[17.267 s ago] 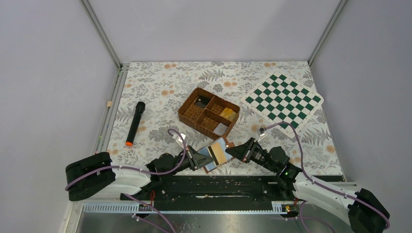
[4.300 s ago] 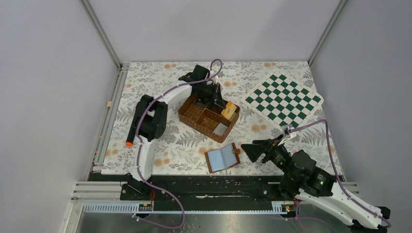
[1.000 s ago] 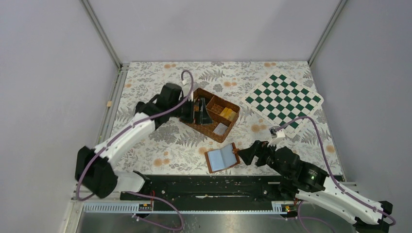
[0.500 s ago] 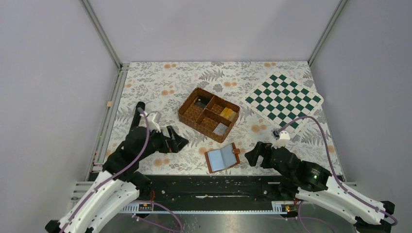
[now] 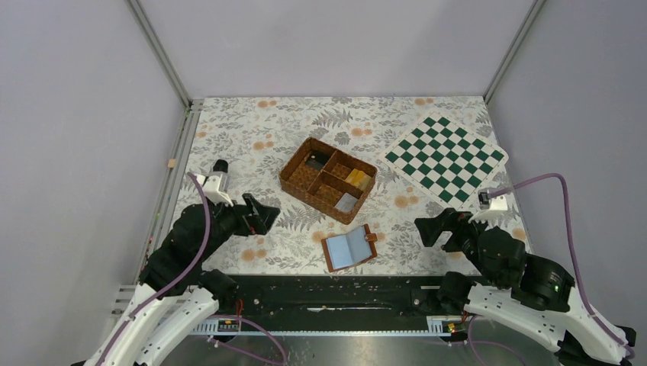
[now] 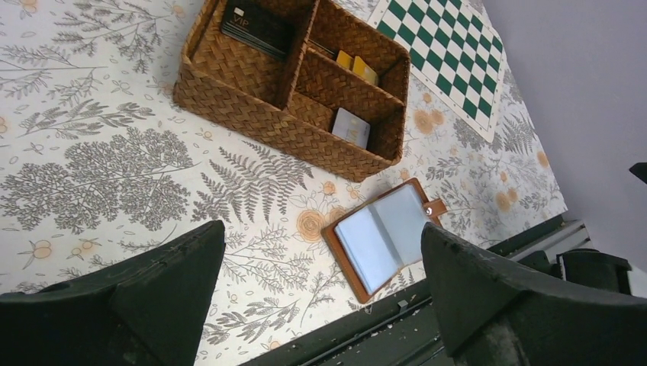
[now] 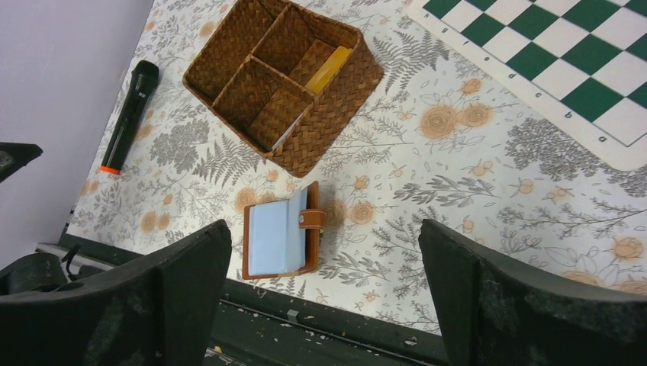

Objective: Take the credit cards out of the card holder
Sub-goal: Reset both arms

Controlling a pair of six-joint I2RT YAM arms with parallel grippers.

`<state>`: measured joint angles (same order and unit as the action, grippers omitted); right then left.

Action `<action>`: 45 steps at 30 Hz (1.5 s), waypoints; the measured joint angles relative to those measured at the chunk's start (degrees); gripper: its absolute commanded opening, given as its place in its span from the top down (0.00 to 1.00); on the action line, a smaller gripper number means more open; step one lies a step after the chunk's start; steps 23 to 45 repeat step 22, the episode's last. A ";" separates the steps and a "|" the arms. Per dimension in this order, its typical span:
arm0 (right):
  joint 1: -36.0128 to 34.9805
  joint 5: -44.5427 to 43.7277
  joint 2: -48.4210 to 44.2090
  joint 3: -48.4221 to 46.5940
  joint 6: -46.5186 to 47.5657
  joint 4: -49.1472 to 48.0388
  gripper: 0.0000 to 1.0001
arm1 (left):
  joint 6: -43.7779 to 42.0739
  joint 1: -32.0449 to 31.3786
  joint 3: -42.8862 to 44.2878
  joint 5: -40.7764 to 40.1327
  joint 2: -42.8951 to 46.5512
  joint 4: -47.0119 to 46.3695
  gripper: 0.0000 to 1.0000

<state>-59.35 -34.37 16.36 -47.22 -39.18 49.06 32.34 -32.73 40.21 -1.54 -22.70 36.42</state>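
Here, smooth brown leather card holder [image 6: 385,236] near woven basket [image 6: 252,114]

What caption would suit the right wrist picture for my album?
Open card holder lying near the woven basket, framed by the open right tool.

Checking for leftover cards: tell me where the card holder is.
Top view: the card holder lies open at the near edge, centre, just in front of the woven basket.

"vip" on black card [image 6: 256,26]
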 measured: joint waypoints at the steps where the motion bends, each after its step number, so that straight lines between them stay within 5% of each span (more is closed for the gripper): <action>1: 0.00 -0.28 -0.28 -0.20 0.46 0.42 0.00 | -0.15 0.00 0.13 -0.33 0.00 0.04 0.01; 45: 0.00 -2.05 -1.53 -3.67 4.42 2.12 0.00 | -1.25 0.00 3.28 -2.25 -1.44 -2.05 0.01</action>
